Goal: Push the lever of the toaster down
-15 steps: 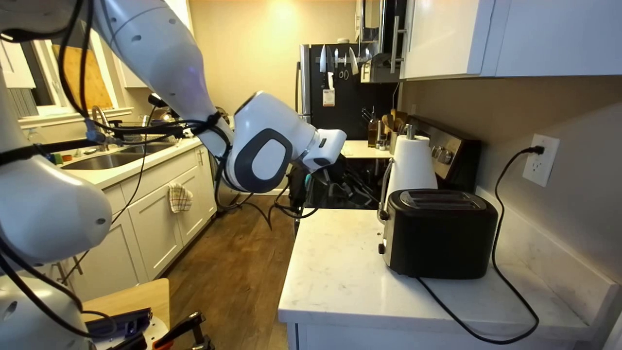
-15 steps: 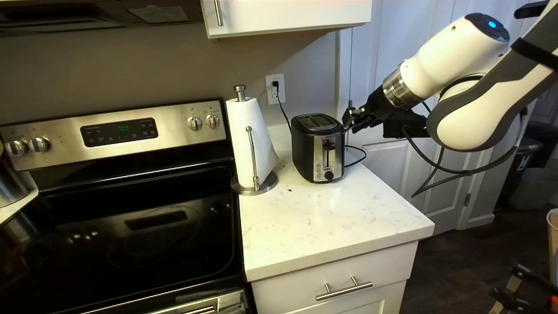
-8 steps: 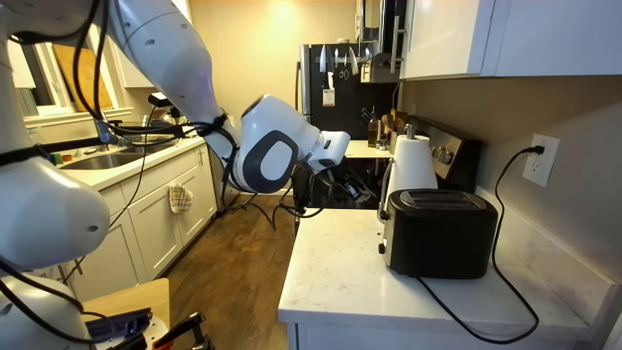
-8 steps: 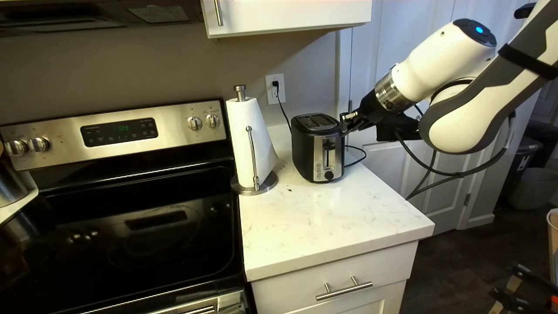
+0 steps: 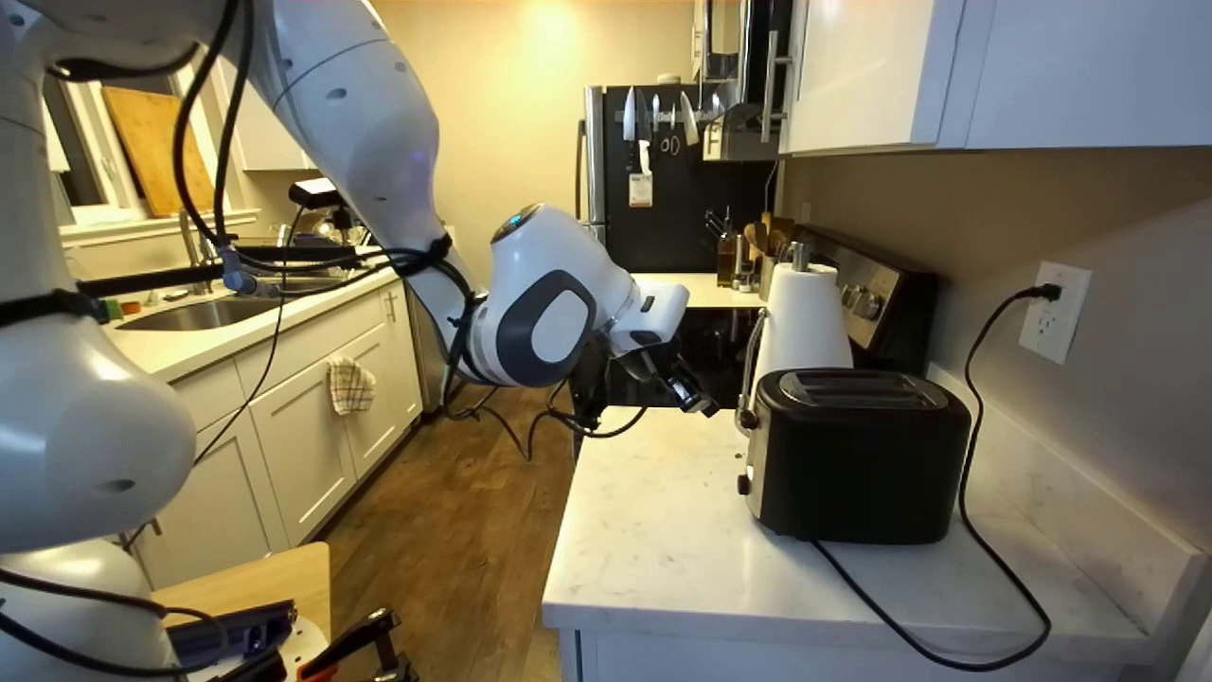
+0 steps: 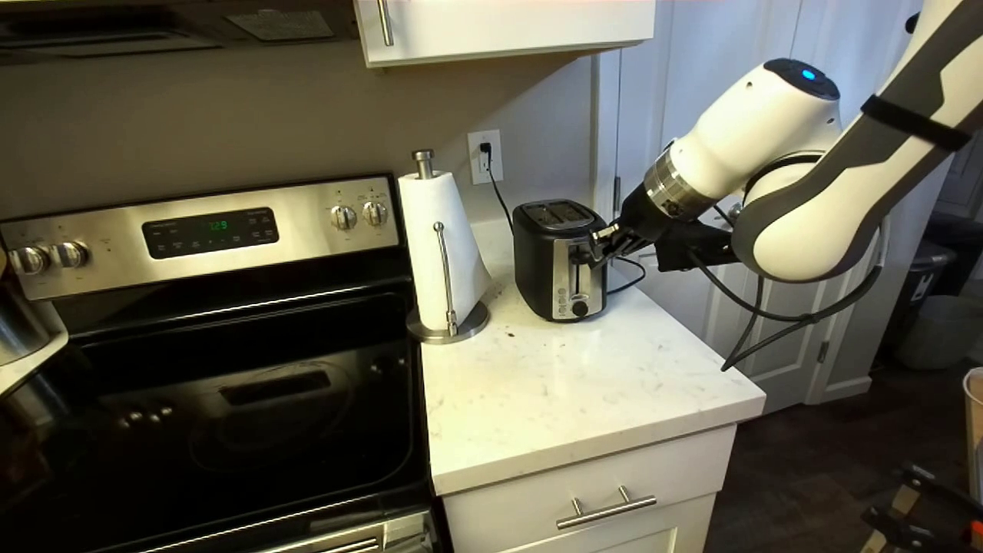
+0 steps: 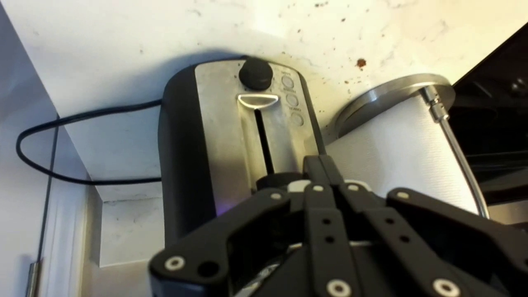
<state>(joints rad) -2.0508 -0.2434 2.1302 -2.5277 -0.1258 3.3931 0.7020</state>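
Nearest in the wrist view is the gripper, its two fingers together with nothing seen between them, before the upper part of the silvery end of the toaster. On that end the lever, a dark tab, sits at the top of its slot, so the push seems yet to be made. In an exterior view a narrow gap shows between the fingertips and the lever. To do it well, I would bring the tips over the lever, lined up with the slot, then press straight down toward the knob low on the toaster's end; leaning into that end could slide or tip the toaster. The fingers hide part of the lever in the wrist view, and whether they are high enough to land on top of it is hard to tell. Beside the toaster stands the paper towel roll, partly covered by the gripper; off the toaster's opposite side loops the cord, both ends passing out of sight behind it.
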